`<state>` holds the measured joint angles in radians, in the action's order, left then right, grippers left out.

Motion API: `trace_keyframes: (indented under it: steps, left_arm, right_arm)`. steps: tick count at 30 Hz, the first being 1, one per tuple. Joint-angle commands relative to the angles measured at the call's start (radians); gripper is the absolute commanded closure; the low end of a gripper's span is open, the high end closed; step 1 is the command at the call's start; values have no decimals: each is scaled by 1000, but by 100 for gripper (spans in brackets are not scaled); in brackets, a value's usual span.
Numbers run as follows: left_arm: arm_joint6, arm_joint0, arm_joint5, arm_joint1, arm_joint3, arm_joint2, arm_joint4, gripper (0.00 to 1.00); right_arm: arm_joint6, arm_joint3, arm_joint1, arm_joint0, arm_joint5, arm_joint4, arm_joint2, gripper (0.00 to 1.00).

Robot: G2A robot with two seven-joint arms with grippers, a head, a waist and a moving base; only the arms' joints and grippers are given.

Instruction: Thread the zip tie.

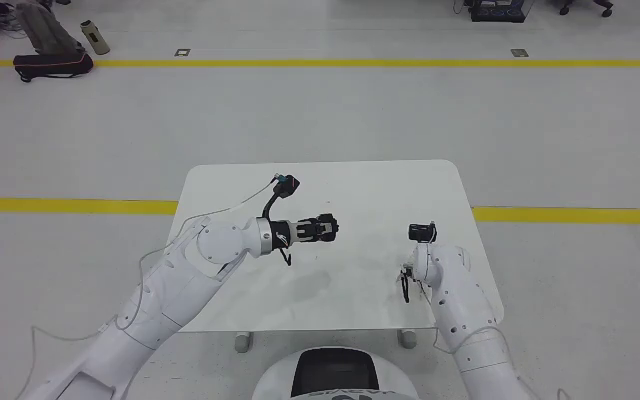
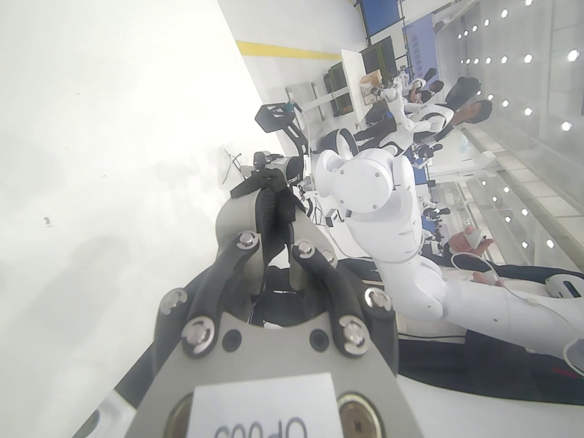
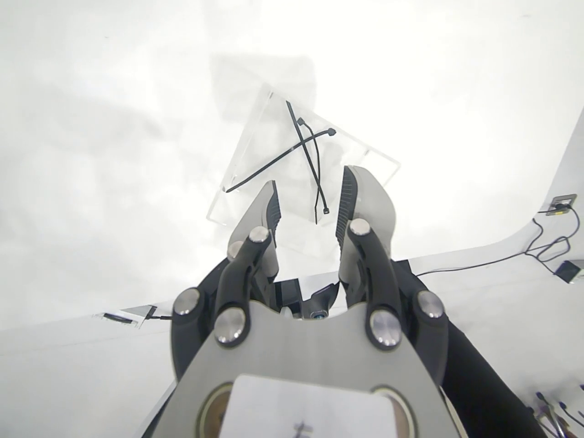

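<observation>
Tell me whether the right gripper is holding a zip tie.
No: the right gripper has open fingers, and three zip ties lie crossed on the clear plate.

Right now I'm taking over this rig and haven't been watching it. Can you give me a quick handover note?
Left claw: shut, a black thing in its fingertips, held above the table.
Right claw: open, hovers over the black zip ties, not gripping them.
Zip ties: crossed on a clear plate on the table; none looks threaded.
Done: nothing that shows.
Left: pick up a tie, then feed its tail through its head.
</observation>
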<state>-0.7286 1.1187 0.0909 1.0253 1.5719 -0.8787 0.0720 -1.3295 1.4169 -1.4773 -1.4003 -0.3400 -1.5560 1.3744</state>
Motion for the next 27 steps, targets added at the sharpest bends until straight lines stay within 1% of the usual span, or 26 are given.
trace_keyframes:
  steps: [1, 8, 27]
  left_arm:
    - [0, 0, 0, 0, 0, 0, 0, 100]
    - [0, 0, 0, 0, 0, 0, 0, 100]
    - [0, 0, 0, 0, 0, 0, 0, 100]
  right_arm:
    - [5, -10, -5, 3, 0, -6, 4, 71]
    - [31, -45, -17, 12, 0, -14, 17, 71]
    - [70, -142, -27, 52, 0, -14, 14, 72]
